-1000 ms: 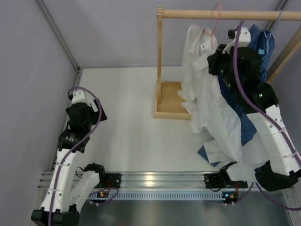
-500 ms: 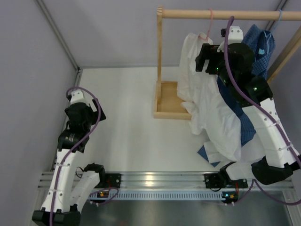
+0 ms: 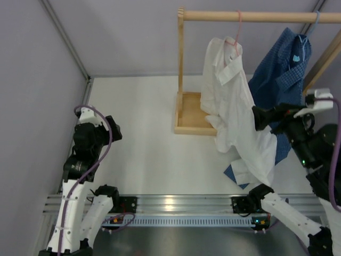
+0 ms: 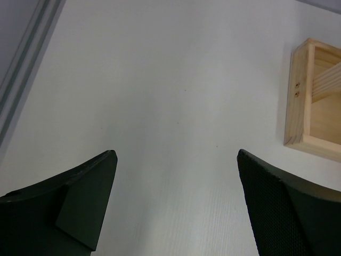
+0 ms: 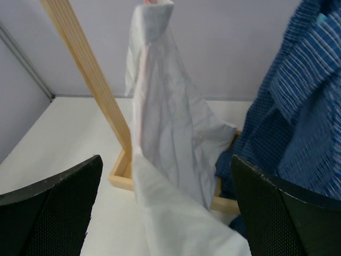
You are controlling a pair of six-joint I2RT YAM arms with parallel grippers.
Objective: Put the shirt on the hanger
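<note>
Hanging from the thin pink wire hanger (image 3: pixel 237 26) on the round wooden rail (image 3: pixel 266 16), the large white long-sleeved button-up shirt (image 3: pixel 230 101) sits over the hanger's shoulders with the collar up top. The rest trails down at a slant, right to the white surface (image 3: pixel 144 133) near the right arm's base. Next to it on the same rail there's a dark blue checked shirt (image 3: pixel 279 74) on a light blue hanger (image 3: pixel 316 21). Right end effector (image 5: pixel 166 158) is spread wide and gripping nothing. It's pointed at the white shirt, and in its wrist view the fabric shows in the gap between the fingers but isn't pinched. Left end effector (image 4: pixel 176 154) is wide open and empty too, way over on the other side above bare surface, with a corner of the rack's light wooden base box (image 4: pixel 314 101) at the edge of its view
</note>
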